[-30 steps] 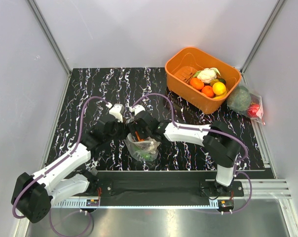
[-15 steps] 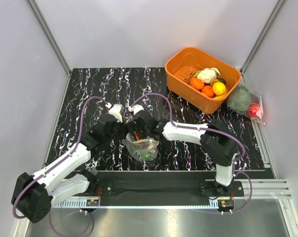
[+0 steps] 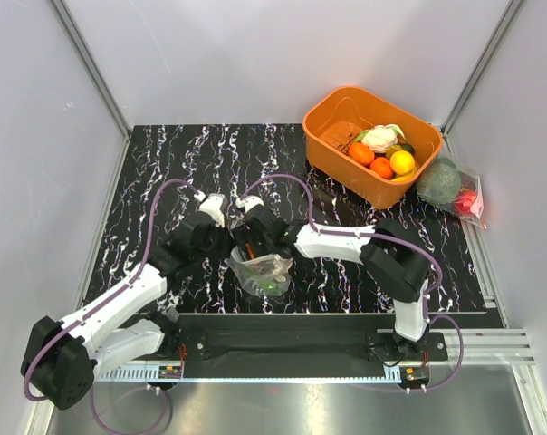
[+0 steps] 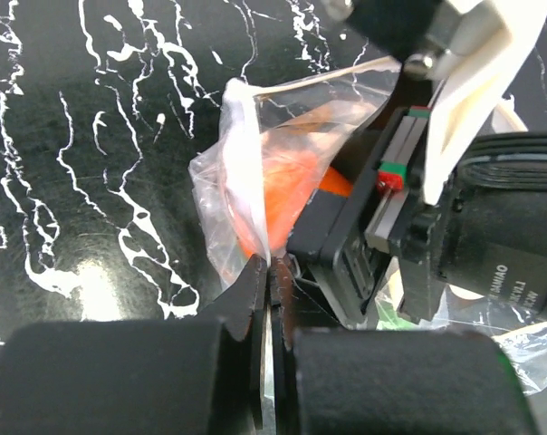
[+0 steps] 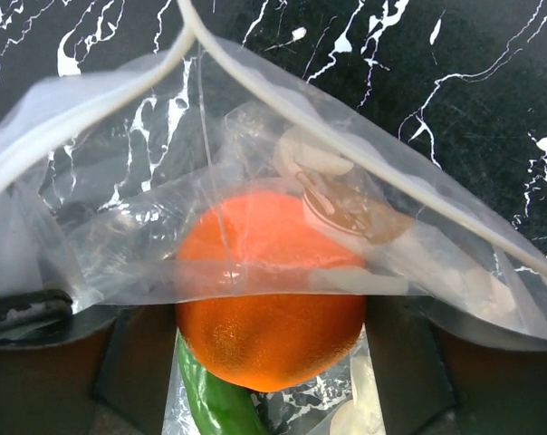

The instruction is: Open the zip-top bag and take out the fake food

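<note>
The zip-top bag (image 3: 263, 272) lies near the table's front middle with its mouth open toward the far side. My left gripper (image 4: 269, 272) is shut on the bag's left rim (image 4: 242, 154) and holds it up. My right gripper (image 5: 269, 362) reaches into the open mouth, and its fingers (image 5: 405, 362) press both sides of the orange round fruit (image 5: 269, 317). A long dark-green vegetable (image 5: 210, 403) lies under the fruit inside the bag. The orange fruit also shows in the left wrist view (image 4: 283, 190), behind the plastic. Yellow pieces are hidden.
An orange bin (image 3: 341, 109) at the back right holds a white cauliflower (image 3: 379, 138), orange fruits and a yellow one. An undotted clear bag with a big green ball (image 3: 439, 181) lies right of it, by the right wall. Grey walls enclose the black marbled table (image 3: 183, 163).
My right gripper has shifted a little to the left, deeper into the bag's mouth. The left gripper keeps its hold on the rim.
</note>
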Available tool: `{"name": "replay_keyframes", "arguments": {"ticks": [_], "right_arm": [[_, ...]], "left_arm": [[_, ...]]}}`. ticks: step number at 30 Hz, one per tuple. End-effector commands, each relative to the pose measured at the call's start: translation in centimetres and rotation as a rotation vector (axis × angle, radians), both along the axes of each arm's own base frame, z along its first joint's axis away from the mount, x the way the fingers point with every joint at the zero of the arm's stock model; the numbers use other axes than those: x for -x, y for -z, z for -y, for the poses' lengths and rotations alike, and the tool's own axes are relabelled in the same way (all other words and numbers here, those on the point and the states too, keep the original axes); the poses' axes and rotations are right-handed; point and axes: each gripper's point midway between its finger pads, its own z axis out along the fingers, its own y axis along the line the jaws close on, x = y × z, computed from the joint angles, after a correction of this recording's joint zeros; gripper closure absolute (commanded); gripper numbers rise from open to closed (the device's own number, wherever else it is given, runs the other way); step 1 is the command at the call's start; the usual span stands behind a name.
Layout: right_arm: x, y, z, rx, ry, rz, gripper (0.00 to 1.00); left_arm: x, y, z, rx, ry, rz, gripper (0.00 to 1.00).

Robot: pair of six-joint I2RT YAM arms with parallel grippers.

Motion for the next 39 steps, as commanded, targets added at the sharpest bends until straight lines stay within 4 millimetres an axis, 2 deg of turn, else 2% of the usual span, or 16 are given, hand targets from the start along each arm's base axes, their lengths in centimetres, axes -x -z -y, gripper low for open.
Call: {"name": "replay_keyframes", "arguments": {"ticks": [1, 3, 4, 6, 7, 12, 15, 20, 22, 25, 29, 33, 34, 36, 37, 39], "right_arm": [[1.1, 1.5, 1.0, 0.064, -0.001, -0.042, 0.48], [1.0, 0.4, 1.3, 0.054, 0.008, -0.023, 0.52], [0.9, -1.3, 1.4, 0.026, 0.013, -0.004, 0.54], [1.0, -3.2, 1.5, -0.002, 0.012, 0.018, 0.56], [1.0, -5.5, 1.6, -0.04, 0.013, 0.042, 0.56], [1.9, -11.8, 2.0, -0.173, 0.014, 0.085, 0.57], [2.3, -14.2, 2.3, -0.239, 0.021, 0.097, 0.58], [3.1, -16.3, 2.9, -0.302, 0.034, 0.095, 0.58], [3.6, -17.9, 3.1, -0.352, 0.031, 0.107, 0.58], [3.4, -19.4, 4.4, -0.36, 0.063, 0.146, 0.57], [1.3, -19.8, 7.8, -0.28, 0.146, 0.215, 0.57], [-1.5, -20.9, 12.6, -0.243, 0.228, 0.256, 0.57], [-3.0, -20.8, 14.9, -0.216, 0.282, 0.264, 0.57], [-4.3, -21.7, 17.4, -0.188, 0.313, 0.306, 0.57], [-5.9, -22.0, 20.2, -0.169, 0.382, 0.318, 0.57], [-7.2, -22.9, 23.0, -0.149, 0.42, 0.353, 0.57]], "left_arm": [[-0.3, -2.4, 1.8, 0.085, 0.052, 0.064, 1.0], [-0.3, -2.4, 1.7, 0.083, 0.05, 0.067, 1.0], [-0.3, -2.4, 1.7, 0.083, 0.05, 0.067, 1.0], [-0.4, -2.4, 1.8, 0.086, 0.053, 0.067, 1.0], [-0.4, -2.4, 1.8, 0.087, 0.054, 0.066, 1.0], [-0.4, -2.1, 1.9, 0.085, 0.058, 0.06, 1.0], [-0.4, -2.1, 2.0, 0.087, 0.059, 0.06, 1.0], [-0.2, -1.8, 1.9, 0.084, 0.06, 0.055, 1.0], [-0.2, -1.8, 2.0, 0.085, 0.061, 0.055, 1.0], [-0.3, -1.8, 2.0, 0.086, 0.061, 0.055, 1.0], [-0.2, -1.9, 2.1, 0.089, 0.067, 0.055, 1.0], [-0.2, -1.9, 2.0, 0.088, 0.066, 0.058, 1.0], [-0.2, -1.8, 2.0, 0.088, 0.066, 0.056, 1.0], [-0.3, -2.0, 2.1, 0.09, 0.068, 0.059, 1.0], [-0.3, -1.9, 2.1, 0.088, 0.068, 0.058, 1.0], [-0.3, -1.9, 2.1, 0.088, 0.072, 0.058, 1.0]]}}
